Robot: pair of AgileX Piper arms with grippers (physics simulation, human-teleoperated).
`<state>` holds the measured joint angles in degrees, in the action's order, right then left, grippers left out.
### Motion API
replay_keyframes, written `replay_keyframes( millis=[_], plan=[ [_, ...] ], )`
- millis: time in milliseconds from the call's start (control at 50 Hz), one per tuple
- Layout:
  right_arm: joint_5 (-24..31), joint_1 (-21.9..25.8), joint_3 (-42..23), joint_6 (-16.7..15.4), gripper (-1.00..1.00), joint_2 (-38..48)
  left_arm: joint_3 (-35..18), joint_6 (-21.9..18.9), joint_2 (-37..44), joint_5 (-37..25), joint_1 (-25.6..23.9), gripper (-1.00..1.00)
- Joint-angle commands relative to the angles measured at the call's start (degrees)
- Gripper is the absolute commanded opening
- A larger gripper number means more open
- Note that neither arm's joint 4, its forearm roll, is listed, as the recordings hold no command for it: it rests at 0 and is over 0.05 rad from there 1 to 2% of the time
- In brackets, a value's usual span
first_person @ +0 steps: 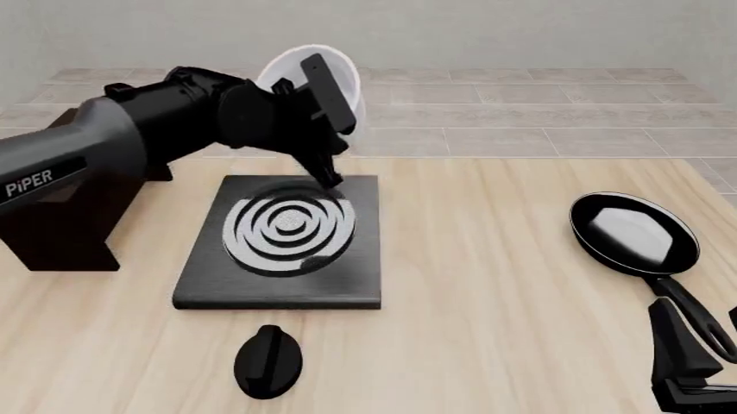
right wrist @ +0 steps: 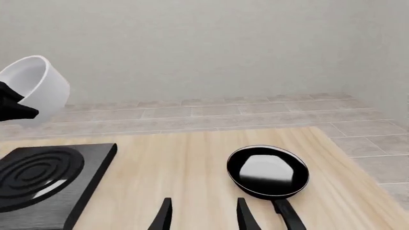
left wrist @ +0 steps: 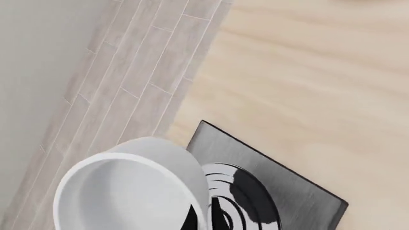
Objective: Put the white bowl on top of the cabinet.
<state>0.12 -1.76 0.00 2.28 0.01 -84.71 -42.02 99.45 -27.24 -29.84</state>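
One bowl (first_person: 309,82) is being held aloft above the stove plate (first_person: 283,241), clamped by its rim in the left gripper (first_person: 324,112); the carrying step is judged to be in hand. Next, a swing leftward to the cabinet (first_person: 64,226) is called for, then lowering onto its flat top, mostly hidden behind the arm. Being counted across the tabletop (first_person: 484,302): one cabinet, one plate, one knob (first_person: 267,360), one pan (first_person: 633,233). The right gripper (right wrist: 203,213) is resting, fingers apart.
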Motion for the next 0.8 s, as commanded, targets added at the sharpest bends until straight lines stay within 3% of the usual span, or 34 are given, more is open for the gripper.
replay_keyframes(
  millis=[20, 380, 420, 500, 680, 800],
  plan=[
    [0.1, -0.1, 0.0, 0.2, 1.0, 0.0, -6.2, -0.4, 0.0, -4.3, 6.4, -1.0],
    [0.1, -0.3, 0.0, 0.1, 1.0, 0.0, -15.7, -3.0, 1.1, -10.5, 17.4, -1.0],
    [0.0, -0.4, 0.0, 0.1, 1.0, 0.0, -19.5, 0.3, 2.4, -13.1, 18.1, -1.0],
    [0.0, -0.4, 0.0, 0.2, 1.0, 0.0, -17.5, -1.9, 1.3, -12.4, 20.3, -1.0],
    [0.0, -0.4, 0.0, 0.2, 1.0, 0.0, -17.4, -1.6, 1.2, -13.8, 24.8, -1.0],
    [0.0, -0.5, 0.0, 0.2, 1.0, 0.0, -14.0, -2.0, -0.3, -12.9, 26.7, -1.0]
  ],
)
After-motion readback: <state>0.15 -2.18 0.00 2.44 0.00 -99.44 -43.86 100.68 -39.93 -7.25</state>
